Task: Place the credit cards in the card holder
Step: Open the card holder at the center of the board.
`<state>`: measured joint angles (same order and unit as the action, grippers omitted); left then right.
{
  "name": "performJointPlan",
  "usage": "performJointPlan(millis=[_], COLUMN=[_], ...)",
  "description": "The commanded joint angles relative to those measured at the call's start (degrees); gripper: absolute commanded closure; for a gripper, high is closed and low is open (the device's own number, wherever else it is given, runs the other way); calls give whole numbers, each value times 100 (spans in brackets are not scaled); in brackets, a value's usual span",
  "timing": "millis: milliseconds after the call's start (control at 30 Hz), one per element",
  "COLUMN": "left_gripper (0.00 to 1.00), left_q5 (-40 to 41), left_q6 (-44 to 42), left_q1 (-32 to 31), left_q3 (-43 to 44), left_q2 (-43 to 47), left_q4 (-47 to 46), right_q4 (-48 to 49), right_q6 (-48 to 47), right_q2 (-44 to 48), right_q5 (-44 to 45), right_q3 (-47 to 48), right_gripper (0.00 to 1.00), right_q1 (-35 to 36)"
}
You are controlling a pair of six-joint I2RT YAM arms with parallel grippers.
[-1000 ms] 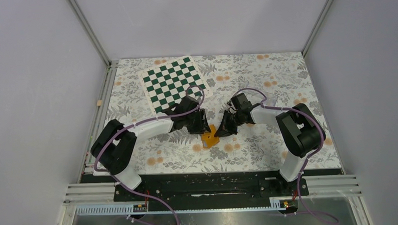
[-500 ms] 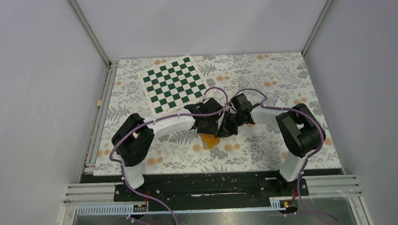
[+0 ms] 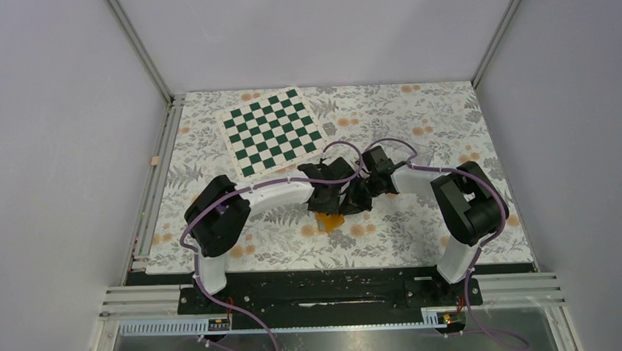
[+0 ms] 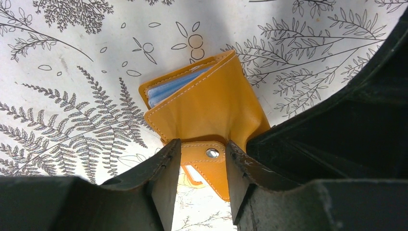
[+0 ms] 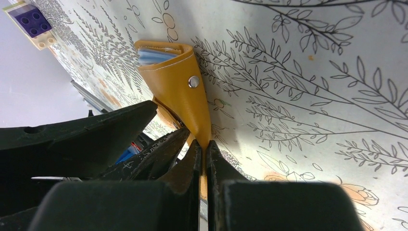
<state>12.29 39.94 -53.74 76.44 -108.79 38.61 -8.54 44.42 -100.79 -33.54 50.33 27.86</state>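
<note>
On the floral table cover (image 3: 419,218), nearer than the chessboard (image 3: 273,132) and off its near right corner, both arms meet over the orange card holder (image 3: 328,220). It lies apart from the chessboard, with only a small patch showing from above. The right gripper (image 5: 202,144) has its fingers pressed almost together, pinching a thin edge of the card holder (image 5: 178,86). Beyond the pinch the wallet gapes, with pale blue layers in its mouth; whether these are cards or lining cannot be told. The left gripper (image 4: 201,147) has its fingers partly spread on either side of the snap tab (image 4: 204,161). Whether they squeeze the tab or only straddle it cannot be told. Beyond them the folded body (image 4: 207,103) rests on the cover.
</note>
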Motion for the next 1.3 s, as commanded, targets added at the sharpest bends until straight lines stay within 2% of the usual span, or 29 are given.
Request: performJointPlan(millis=[0, 100, 167, 433, 633, 800, 900, 967, 1133, 1267], left_gripper=[64, 74, 76, 82, 89, 89, 85, 78, 55, 35], left_q5=[262, 413, 498, 562, 577, 563, 345, -103, -1841, -2348], left_q6=[-3, 57, 98, 110, 54, 9, -16, -46, 125, 307], left_q1=[-19, -15, -10, 198, 430, 654, 843, 1027, 1509, 1543], left_q3=[71, 100, 124, -222, -572, -860, -1073, -1330, -2208, -2360], left_q2=[-57, -11, 20, 370, 696, 1008, 1259, 1494, 2211, 2420], left_q4=[343, 569, 722, 833, 845, 836, 671, 285, -1215, -1772], right_q4=[-101, -107, -109, -378, -474, -490, -465, -438, -375, -361], right_q6=[-46, -36, -24, -34, -40, -61, -83, -93, -114, -114], right_q2=[138, 131, 114, 94, 69, 51, 40, 33, 6, -26], right_q5=[44, 48, 57, 289, 359, 333, 283, 223, 134, 92], right_q3=[1, 4, 4, 78, 112, 131, 140, 135, 142, 162], right_gripper=[100, 100, 100, 100, 100, 100, 100, 100, 100, 100], right_q1=[53, 53, 48, 53, 46, 53, 52, 53, 53, 53])
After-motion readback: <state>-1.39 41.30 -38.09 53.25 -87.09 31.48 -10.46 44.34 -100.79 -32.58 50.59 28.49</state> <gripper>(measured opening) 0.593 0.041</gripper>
